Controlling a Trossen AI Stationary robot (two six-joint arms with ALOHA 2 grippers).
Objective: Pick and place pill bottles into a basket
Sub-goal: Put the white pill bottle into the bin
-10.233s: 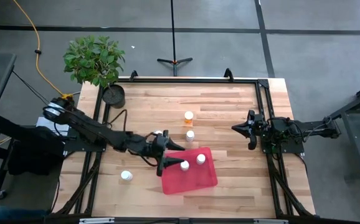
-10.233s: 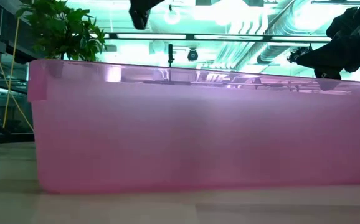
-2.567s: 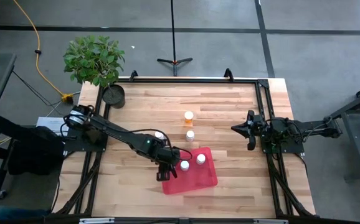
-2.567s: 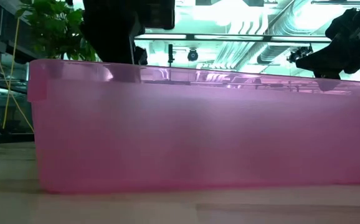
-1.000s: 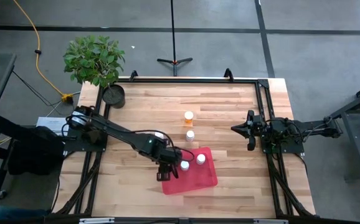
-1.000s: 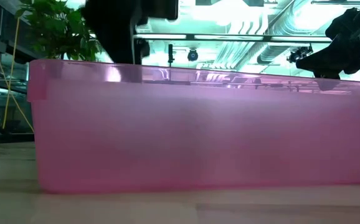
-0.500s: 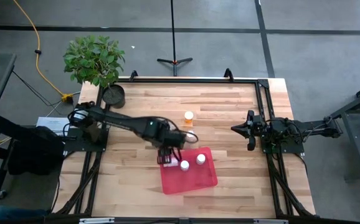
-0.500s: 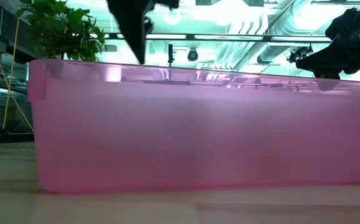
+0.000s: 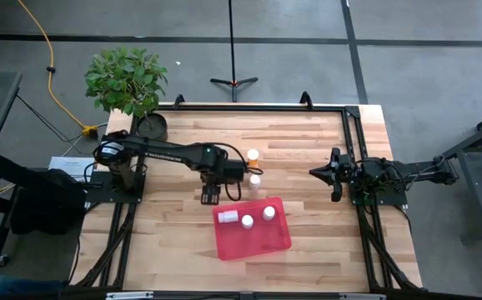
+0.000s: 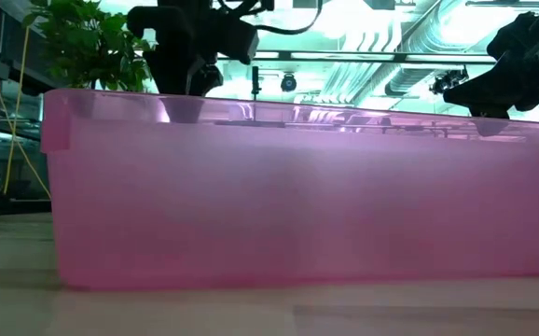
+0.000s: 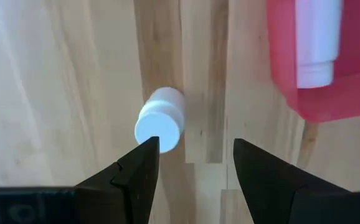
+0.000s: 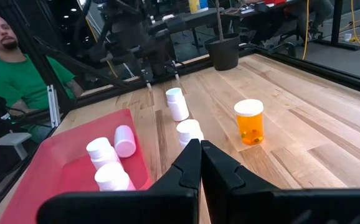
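Observation:
The red basket (image 9: pixel 262 242) stands near the middle of the table and fills the low view (image 10: pixel 297 187). It holds three white pill bottles: one lying (image 9: pixel 228 217) and two upright (image 9: pixel 247 222) (image 9: pixel 268 213). An amber bottle (image 9: pixel 252 155) and a white one (image 9: pixel 255 179) stand on the wood beyond it. My left gripper (image 11: pixel 195 146) is open and empty, just off the basket's far left corner (image 9: pixel 210 198), above another upright white bottle (image 11: pixel 161 121), which my arm hides in the high view. My right gripper (image 12: pixel 200 149) is shut and waits at the right edge (image 9: pixel 312 172).
A black round pot (image 9: pixel 152 127) with a green plant (image 9: pixel 127 79) stands at the far left corner. A black frame (image 9: pixel 249 107) rims the table. A person in a green shirt (image 12: pixel 12 68) sits beyond the table's left side.
My left gripper has gone from over the basket's left end toward the table's far edge and now stands outside the basket. A white bottle now shows lying in the basket where the gripper was.

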